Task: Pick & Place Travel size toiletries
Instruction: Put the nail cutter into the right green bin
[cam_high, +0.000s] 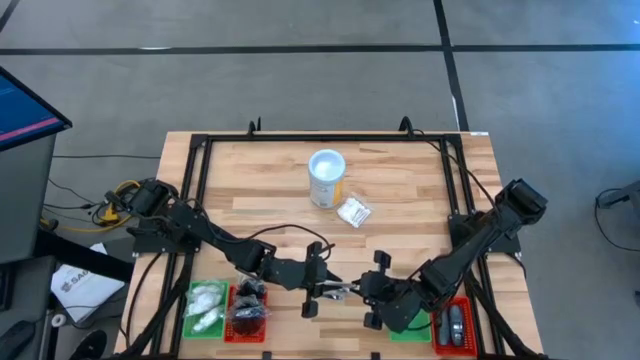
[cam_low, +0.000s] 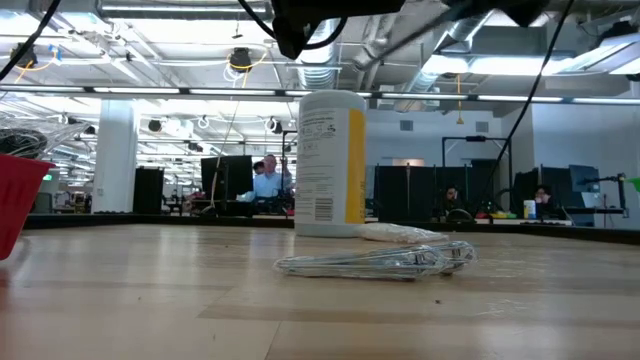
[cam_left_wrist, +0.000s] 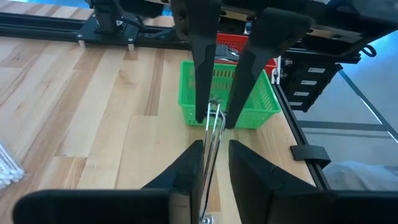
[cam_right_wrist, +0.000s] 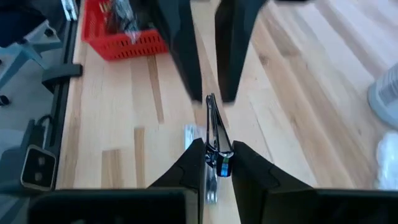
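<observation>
Metal tool spanning between left gripper, right gripper

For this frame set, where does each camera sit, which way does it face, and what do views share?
High view: overhead, looking straight down on the table; both arms show, the left pincer meeting the right pincer.
Low view: at tabletop height, looking level into the room; only arm parts overhead.
Left wrist view: on the left arm, past its own fingers, facing the green tray.
Right wrist view: on the right arm, facing the red tray.
Shared: both wrist views show the metal tool held between both pincers; high and low share the white tub.
</observation>
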